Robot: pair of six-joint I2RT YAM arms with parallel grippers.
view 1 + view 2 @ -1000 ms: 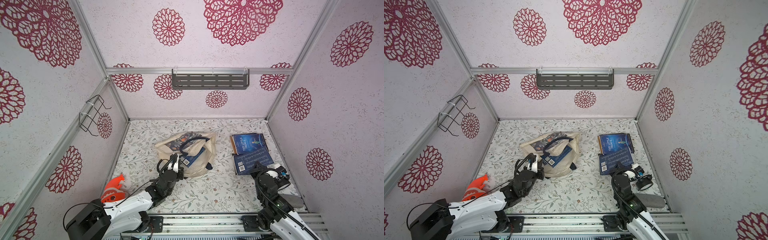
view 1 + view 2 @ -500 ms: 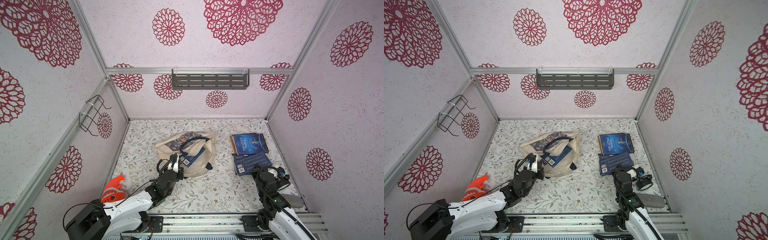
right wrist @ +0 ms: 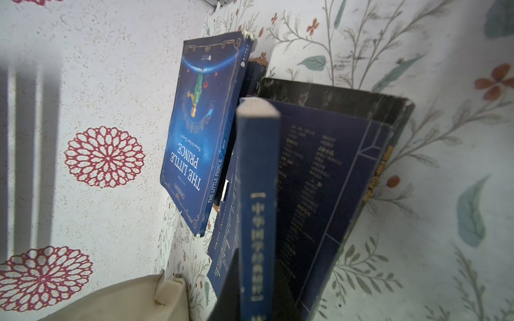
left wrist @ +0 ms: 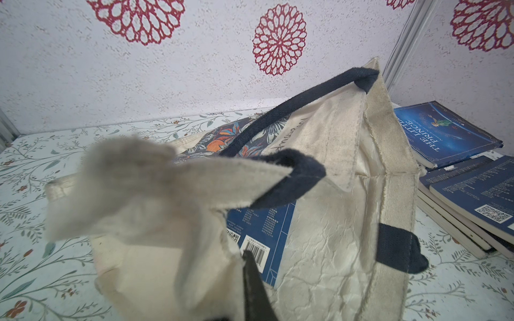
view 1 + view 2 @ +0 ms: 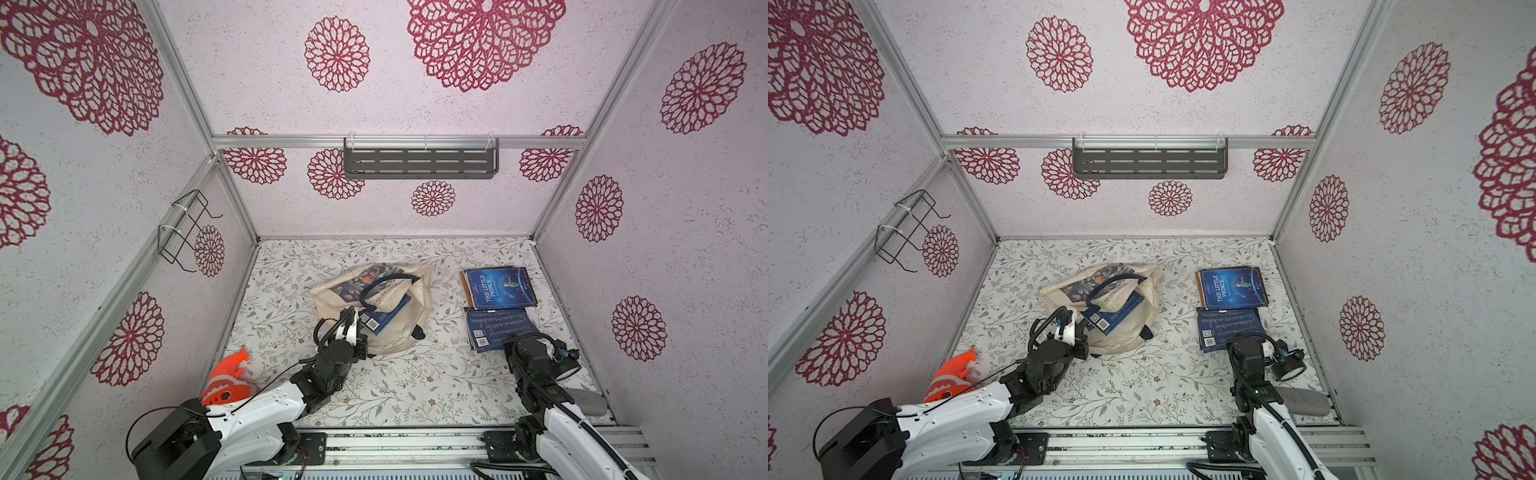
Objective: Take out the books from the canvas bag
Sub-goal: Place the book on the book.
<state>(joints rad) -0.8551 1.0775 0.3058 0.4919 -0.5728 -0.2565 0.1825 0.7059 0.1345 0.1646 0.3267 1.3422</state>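
Left wrist view is showing the left fingers clenching the cream canvas bag with navy straps; the right fingers are grasping a thin dark blue paperback book.

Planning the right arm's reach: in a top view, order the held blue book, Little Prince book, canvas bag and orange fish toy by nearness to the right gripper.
1. held blue book, in the right gripper, right side
2. Little Prince book, just behind it
3. canvas bag, mid-table
4. orange fish toy, far left
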